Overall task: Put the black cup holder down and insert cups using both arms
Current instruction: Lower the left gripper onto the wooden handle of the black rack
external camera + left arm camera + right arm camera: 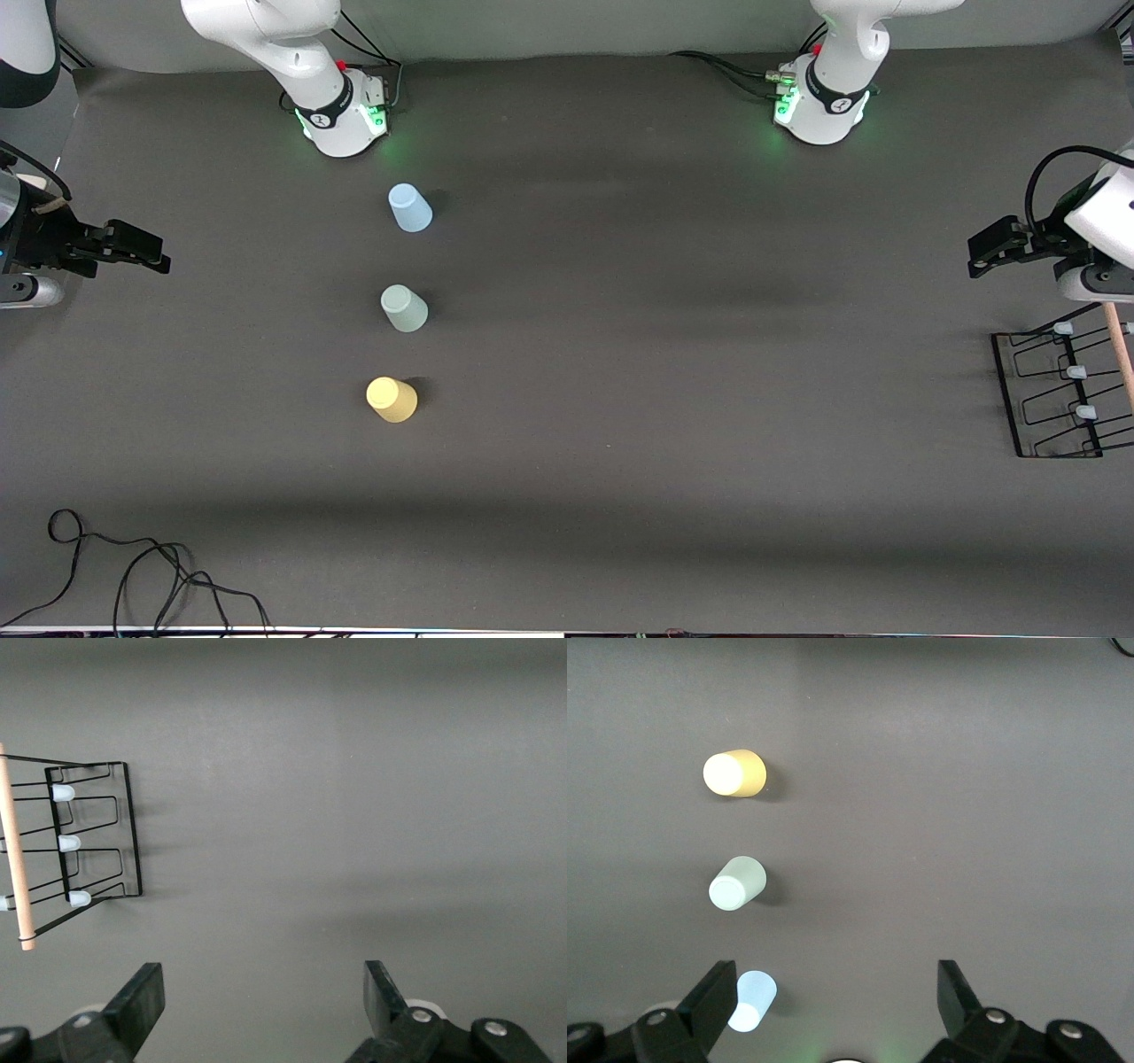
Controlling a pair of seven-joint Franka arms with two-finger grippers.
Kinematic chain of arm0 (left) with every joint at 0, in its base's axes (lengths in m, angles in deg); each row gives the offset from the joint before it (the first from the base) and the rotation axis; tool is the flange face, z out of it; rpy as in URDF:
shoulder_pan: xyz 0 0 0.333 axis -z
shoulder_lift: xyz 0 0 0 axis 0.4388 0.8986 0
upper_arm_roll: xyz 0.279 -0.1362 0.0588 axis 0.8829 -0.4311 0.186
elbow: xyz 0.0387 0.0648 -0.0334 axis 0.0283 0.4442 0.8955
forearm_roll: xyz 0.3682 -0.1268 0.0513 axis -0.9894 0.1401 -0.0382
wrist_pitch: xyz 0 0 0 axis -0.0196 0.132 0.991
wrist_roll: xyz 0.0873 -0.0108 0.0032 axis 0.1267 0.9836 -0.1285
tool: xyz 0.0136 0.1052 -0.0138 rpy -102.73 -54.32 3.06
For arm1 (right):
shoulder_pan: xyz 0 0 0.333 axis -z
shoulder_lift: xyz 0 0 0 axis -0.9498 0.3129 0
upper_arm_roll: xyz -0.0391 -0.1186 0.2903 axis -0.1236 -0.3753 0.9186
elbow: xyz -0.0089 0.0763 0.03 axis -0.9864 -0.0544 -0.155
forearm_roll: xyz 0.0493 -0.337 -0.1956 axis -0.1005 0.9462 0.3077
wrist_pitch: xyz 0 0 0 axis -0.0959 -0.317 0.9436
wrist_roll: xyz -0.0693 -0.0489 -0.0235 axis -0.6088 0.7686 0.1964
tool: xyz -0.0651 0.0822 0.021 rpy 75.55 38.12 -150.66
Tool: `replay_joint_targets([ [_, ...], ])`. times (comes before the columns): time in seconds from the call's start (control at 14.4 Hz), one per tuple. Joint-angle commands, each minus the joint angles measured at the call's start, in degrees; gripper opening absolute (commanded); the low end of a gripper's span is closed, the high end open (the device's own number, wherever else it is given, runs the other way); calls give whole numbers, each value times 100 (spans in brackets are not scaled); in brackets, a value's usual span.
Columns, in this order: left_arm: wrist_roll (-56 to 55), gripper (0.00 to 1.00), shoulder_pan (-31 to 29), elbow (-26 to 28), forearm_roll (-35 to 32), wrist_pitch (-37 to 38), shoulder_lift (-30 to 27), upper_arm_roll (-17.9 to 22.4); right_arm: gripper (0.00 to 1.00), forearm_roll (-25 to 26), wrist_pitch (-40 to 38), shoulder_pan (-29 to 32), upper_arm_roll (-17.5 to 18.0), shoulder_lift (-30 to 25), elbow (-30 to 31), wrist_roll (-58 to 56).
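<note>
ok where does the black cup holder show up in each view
front view: the black cup holder stands on the grey mat at the left arm's end of the table, cut off by the picture's edge.
left wrist view: it sits at the picture's edge, partly cut off.
right wrist view: not in it; only the three cups show.
shared landmark: its wooden handle bar and pale peg caps.

The whole desk is seen from high; the cups are shared with the right wrist view.
</note>
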Motion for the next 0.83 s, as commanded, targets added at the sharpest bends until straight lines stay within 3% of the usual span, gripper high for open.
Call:
replay_joint_targets([
  [0.0,-95,100,26,-22,-29,38,-58,18,100,47,66,-21,14,-118,107,-25],
  [0.35,-86,100,-18,-30,-11,12,-31,27,100,55,57,-21,14,-83,55,-25],
  [0.55,27,100,-342,-83,-11,-67,118,27,100,55,49,-21,14,-83,55,-25],
  [0.76,20,100,-492,-477,-29,-41,564,27,100,55,49,-21,14,-83,55,-25],
])
